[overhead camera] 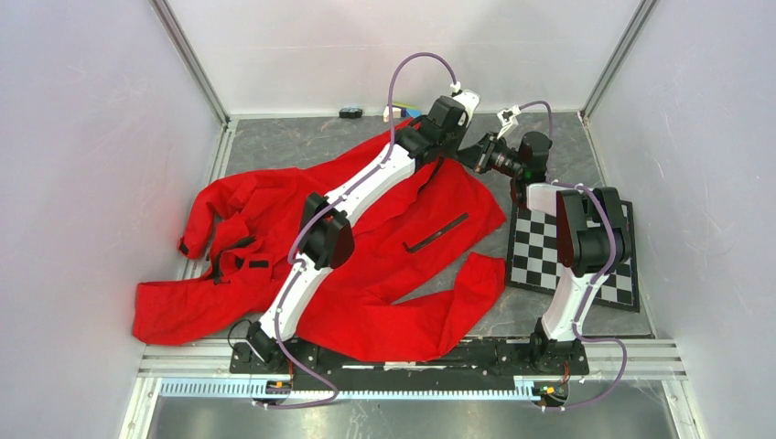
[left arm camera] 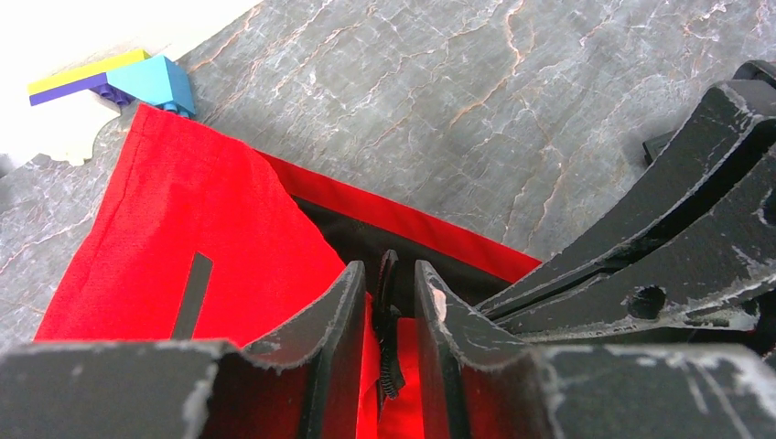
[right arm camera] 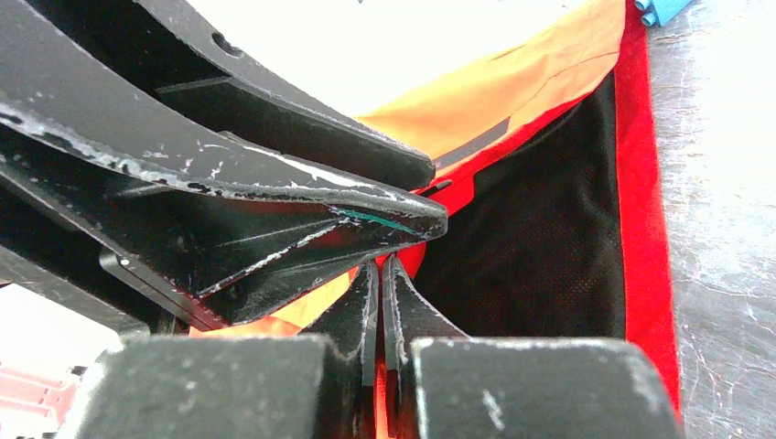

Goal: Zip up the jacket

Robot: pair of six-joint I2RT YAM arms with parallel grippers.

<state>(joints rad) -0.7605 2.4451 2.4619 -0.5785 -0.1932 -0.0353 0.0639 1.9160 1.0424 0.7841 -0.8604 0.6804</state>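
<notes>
The jacket (overhead camera: 393, 265) lies spread on the tabletop (overhead camera: 293, 142). The left end effector (left arm camera: 391, 274) stands slightly spread astride the zipper (left arm camera: 388, 311); the right end effector (right arm camera: 382, 270) is pressed together, apparently pinching the jacket's edge.

Jacket (overhead camera: 393, 274) on table (overhead camera: 274, 146), left of checkerboard (overhead camera: 535, 251)

The jacket (overhead camera: 384, 274) is matt red woven cloth, softly creased, with a black fine-mesh lining (right arm camera: 531, 265) and a black zipper (left arm camera: 388, 347) of small ridged teeth. The tabletop (left arm camera: 458, 101) looks like grey veined stone, smooth with a faint sheen. The fingers (left arm camera: 334, 338) of the left gripper (left arm camera: 391, 267) and the fingers (right arm camera: 412, 320) of the right gripper (right arm camera: 382, 263) look like matt black plastic, scuffed pale at the edges. The left arm's shell (overhead camera: 366, 183) is glossy white plastic.
</notes>
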